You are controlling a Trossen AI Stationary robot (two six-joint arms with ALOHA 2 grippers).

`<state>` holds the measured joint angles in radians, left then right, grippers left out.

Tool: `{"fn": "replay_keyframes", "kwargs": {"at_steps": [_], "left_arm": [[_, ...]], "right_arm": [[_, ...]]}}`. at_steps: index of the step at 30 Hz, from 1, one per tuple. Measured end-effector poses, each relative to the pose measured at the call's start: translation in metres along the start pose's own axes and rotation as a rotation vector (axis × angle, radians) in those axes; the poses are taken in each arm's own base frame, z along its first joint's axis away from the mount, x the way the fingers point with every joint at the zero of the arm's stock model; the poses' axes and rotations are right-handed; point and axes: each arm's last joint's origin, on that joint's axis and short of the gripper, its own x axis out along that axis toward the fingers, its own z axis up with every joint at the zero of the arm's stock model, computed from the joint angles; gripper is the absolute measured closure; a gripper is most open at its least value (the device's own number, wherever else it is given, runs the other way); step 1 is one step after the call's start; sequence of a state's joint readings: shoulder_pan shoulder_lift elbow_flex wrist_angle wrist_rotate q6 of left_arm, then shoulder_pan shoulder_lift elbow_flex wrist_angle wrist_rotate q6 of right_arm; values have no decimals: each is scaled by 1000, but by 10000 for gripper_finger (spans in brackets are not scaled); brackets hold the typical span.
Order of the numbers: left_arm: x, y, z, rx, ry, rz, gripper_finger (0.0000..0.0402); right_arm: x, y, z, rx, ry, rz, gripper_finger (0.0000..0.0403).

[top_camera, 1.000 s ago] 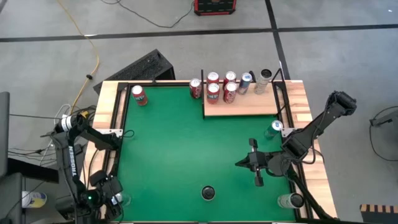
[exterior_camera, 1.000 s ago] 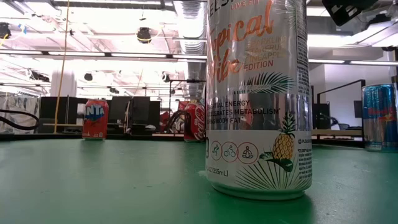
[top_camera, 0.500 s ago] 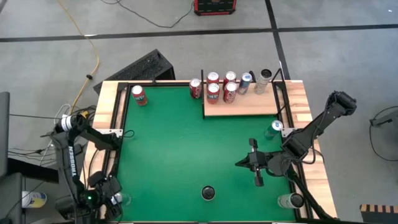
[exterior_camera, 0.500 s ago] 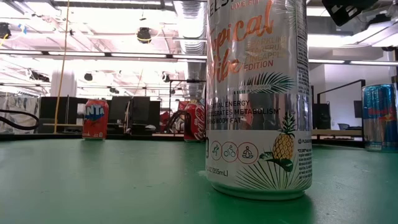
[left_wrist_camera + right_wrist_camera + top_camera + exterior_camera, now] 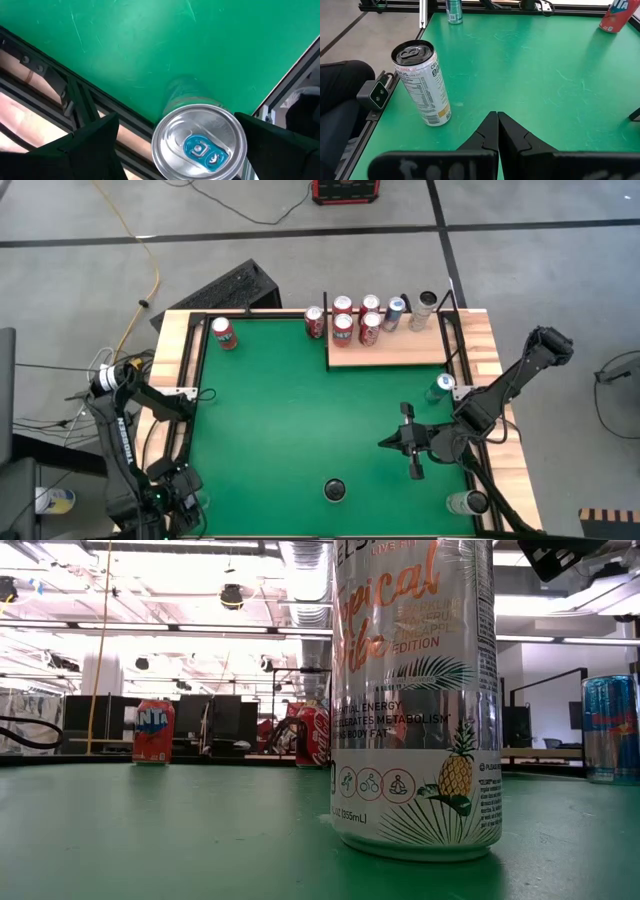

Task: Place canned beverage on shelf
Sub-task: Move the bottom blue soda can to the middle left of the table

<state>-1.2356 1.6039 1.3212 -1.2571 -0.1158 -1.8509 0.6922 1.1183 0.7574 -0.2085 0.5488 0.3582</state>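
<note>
Left hand (image 5: 177,137) wide open, straddling upright silver can (image 5: 199,146) at table's (image 5: 280,410) near-left corner, shelf (image 5: 388,350) diagonally far-right; right hand (image 5: 497,131) pinched shut, empty.

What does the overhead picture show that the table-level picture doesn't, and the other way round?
Only the high view shows the shelf's top with its row of cans, both arms, the right gripper shut over the green table, and the left gripper open at the near-left corner.

Only the low view shows the tall pineapple-print can's label and the room's ceiling lights.

Both share the green table, that tall can, the red soda can standing apart, and the blue can at the right.
</note>
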Motion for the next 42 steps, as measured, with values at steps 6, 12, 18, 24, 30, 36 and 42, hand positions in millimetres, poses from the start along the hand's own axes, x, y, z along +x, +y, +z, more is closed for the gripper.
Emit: {"fn": "replay_keyframes", "kwargs": {"at_steps": [6,12,18,24,30,36,42], "left_arm": [[0,-1,1,-1,-11,-5,24],[0,-1,3,-10,-1,0,24],[1,-2,4,-11,17,-2,24],[1,-2,3,-36,33,-5,29],[1,-3,3,-30,28,-10,85],[1,-3,4,-1,-4,-18,168],[1,-2,5,14,-27,-12,179]], "right_arm": [[0,0,0,0,0,0,380],[0,0,0,0,0,0,380],[0,0,0,-1,1,0,380],[0,0,0,-3,1,0,380],[0,0,0,-1,0,0,380],[0,0,0,-1,0,0,380],[0,0,0,-1,0,0,380]]}}
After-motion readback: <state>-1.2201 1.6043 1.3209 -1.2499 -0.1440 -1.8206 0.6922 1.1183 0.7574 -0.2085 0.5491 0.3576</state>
